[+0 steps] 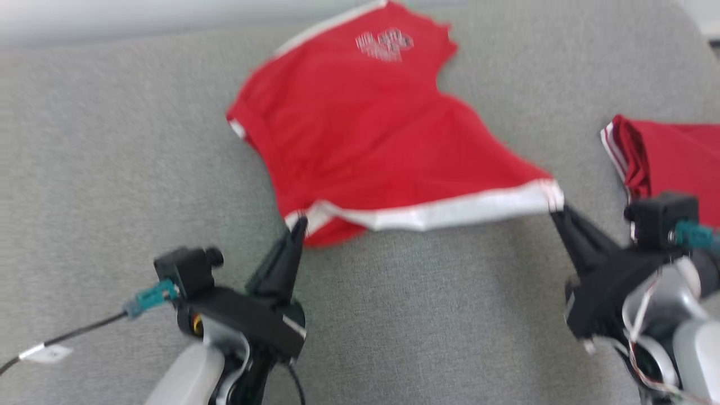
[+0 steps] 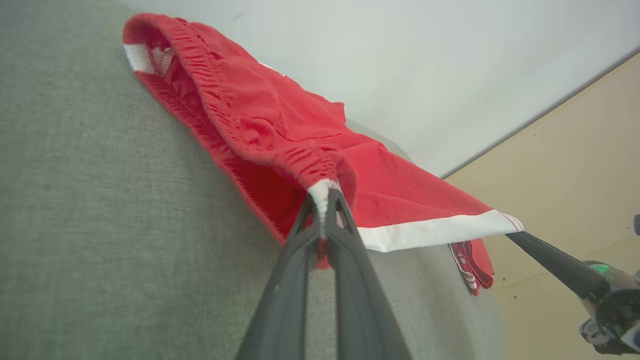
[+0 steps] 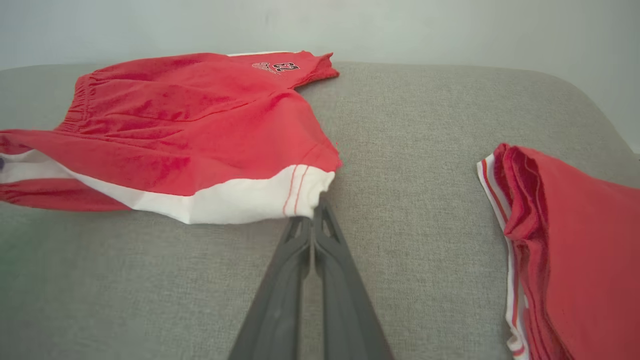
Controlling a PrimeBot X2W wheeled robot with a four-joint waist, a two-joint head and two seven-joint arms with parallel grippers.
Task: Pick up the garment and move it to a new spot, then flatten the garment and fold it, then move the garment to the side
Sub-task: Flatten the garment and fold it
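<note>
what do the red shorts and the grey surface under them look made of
Red shorts: thin, matte cloth, likely light sports fabric; it wrinkles, and the waistband is gathered. Grey surface: coarse woven upholstery, matte, with visible weave; its rounded edge suggests padding.

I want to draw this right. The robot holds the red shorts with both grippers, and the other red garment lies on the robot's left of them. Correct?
Not quite. The other red garment lies on the robot's right of the red shorts, as the head view shows. The left gripper and right gripper do both hold them.
</note>
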